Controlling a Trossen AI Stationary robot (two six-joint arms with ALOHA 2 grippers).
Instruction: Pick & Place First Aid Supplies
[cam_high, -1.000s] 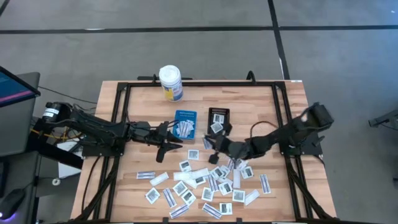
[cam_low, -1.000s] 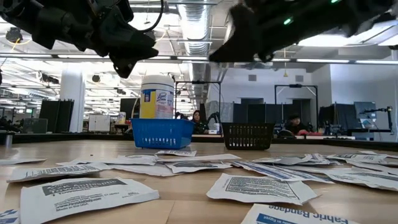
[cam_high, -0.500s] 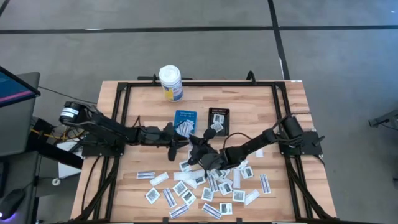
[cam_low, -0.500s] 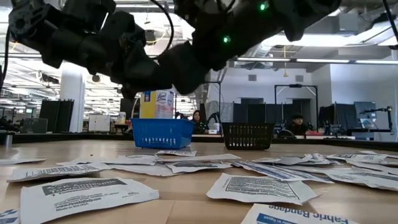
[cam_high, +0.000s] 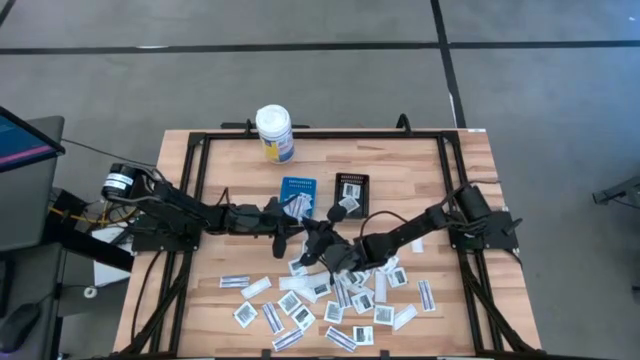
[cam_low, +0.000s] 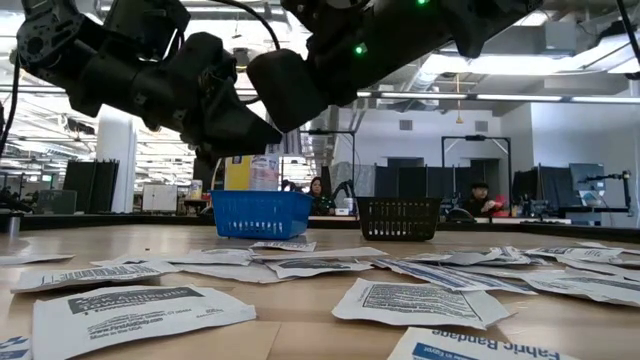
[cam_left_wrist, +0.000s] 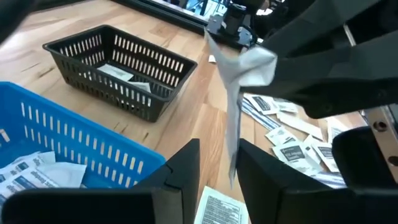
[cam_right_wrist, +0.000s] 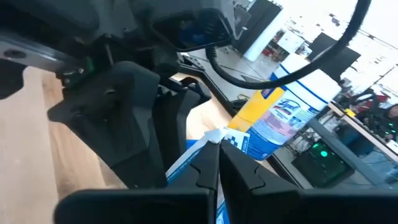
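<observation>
A narrow white packet (cam_left_wrist: 239, 93) hangs between the two arms above the desk (cam_high: 450, 180), its long axis roughly upright, crumpled upper end up, near the blue tray (cam_high: 297, 195). The right tool (cam_high: 318, 238) is closed on its top; the left tool (cam_left_wrist: 214, 163) stands open around its lower end. Both arms reach low and nearly level toward the desk's middle, meeting just before the trays. Other packets (cam_high: 330, 295) lie scattered flat nearer the front edge.
</observation>
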